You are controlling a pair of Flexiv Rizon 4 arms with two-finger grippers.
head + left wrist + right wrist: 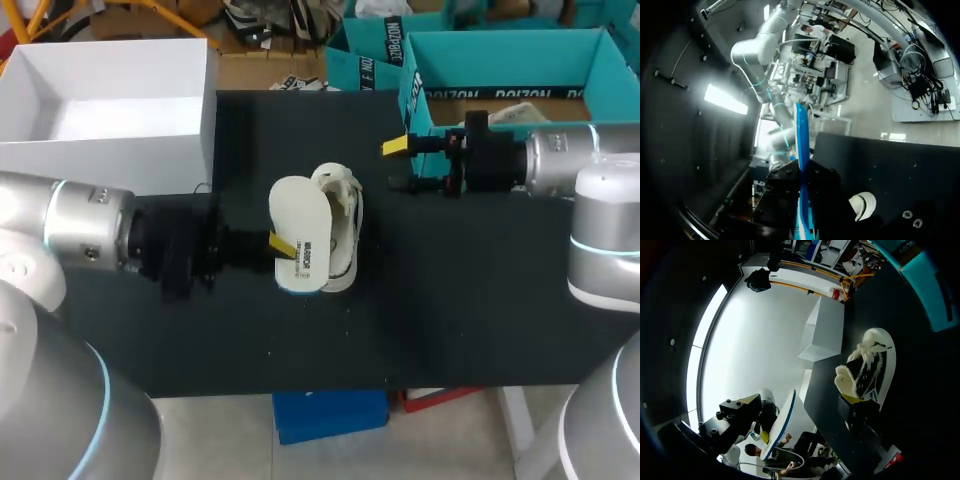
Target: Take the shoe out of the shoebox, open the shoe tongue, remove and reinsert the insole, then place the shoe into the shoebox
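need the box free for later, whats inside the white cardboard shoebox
The white cardboard shoebox shows only bare white floor and inner walls, nothing lying in it. Its near wall hides a strip of floor.

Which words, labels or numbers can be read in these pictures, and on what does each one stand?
Black band with white letters on the teal box: it reads "POIZON".
Dark print on the white insole: too small to read.
Shoe: no readable print seen.
White box: no print seen.
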